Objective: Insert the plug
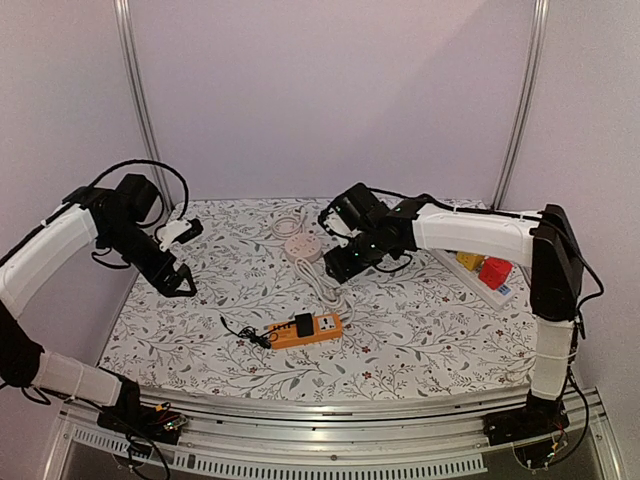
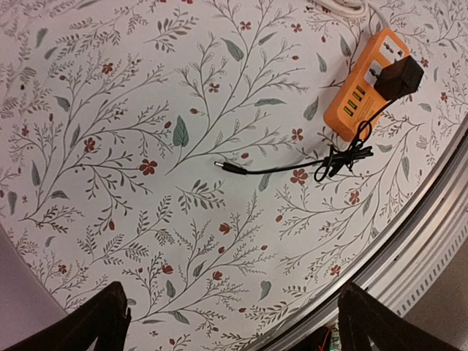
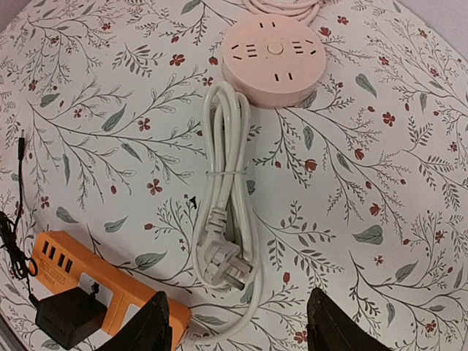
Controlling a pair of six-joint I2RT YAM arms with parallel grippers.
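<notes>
Left end effector (image 2: pixel 234 311) and right end effector (image 3: pixel 240 318) are hovering empty, the left wide and the right part open, since the adapter (image 2: pixel 398 75) is seemingly sitting plugged into the power strip (image 2: pixel 349 102).

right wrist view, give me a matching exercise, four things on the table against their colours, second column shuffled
Things:
1. power strip
2. adapter
3. round socket hub
4. bundled cord

Colours:
A. black
B. white
C. orange
D. pale pink

Pairs: 1-C, 2-A, 3-D, 4-B
</notes>
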